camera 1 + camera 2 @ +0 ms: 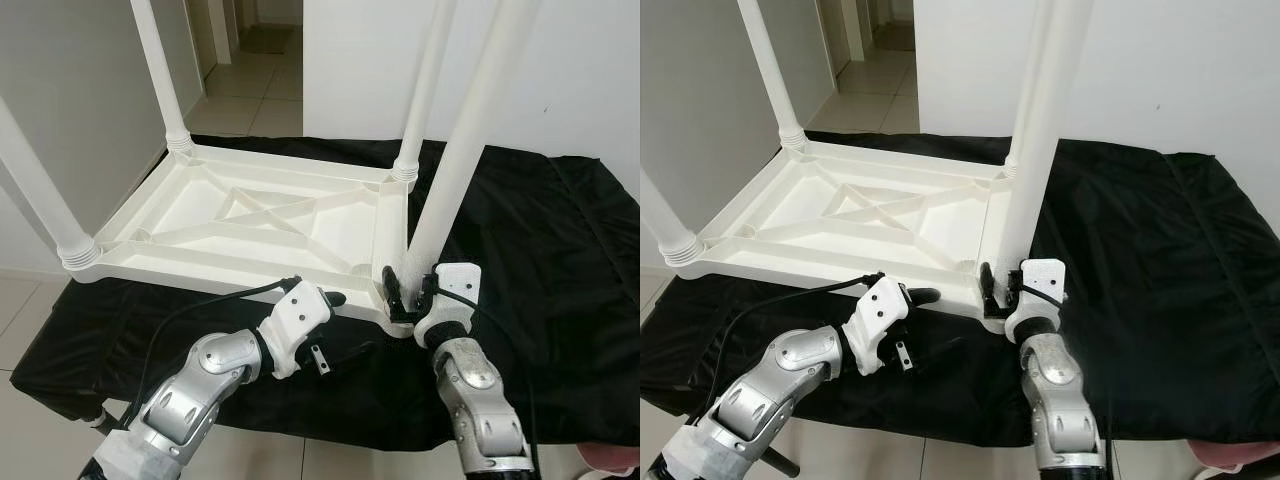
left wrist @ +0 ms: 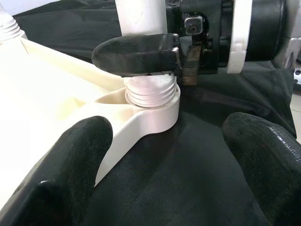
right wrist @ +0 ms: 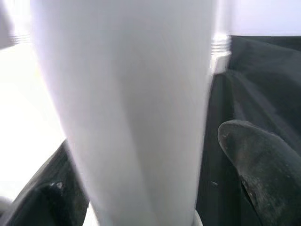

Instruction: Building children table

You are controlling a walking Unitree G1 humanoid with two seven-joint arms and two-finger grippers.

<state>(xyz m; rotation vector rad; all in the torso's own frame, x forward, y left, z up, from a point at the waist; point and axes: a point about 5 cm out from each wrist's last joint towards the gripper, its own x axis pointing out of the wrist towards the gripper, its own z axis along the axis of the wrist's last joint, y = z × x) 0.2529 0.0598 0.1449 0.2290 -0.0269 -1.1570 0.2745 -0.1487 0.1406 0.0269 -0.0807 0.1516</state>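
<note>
At the near right corner of the upturned table: right gripper (image 1: 412, 290) open around the base of the near leg (image 1: 470, 130) | leg's long axis near-upright, threaded end in corner socket (image 2: 155, 101) | left gripper (image 1: 335, 299) spread, beside the tabletop (image 1: 250, 220) rim | tabletop underside-up on black cloth (image 1: 560, 260)

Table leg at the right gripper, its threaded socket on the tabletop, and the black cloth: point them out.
table leg (image 1: 470, 130), left eye view, mid shaft.
threaded socket (image 2: 157, 101), left wrist view, corner ring.
black cloth (image 1: 1160, 250), right eye view, bare fabric.
</note>
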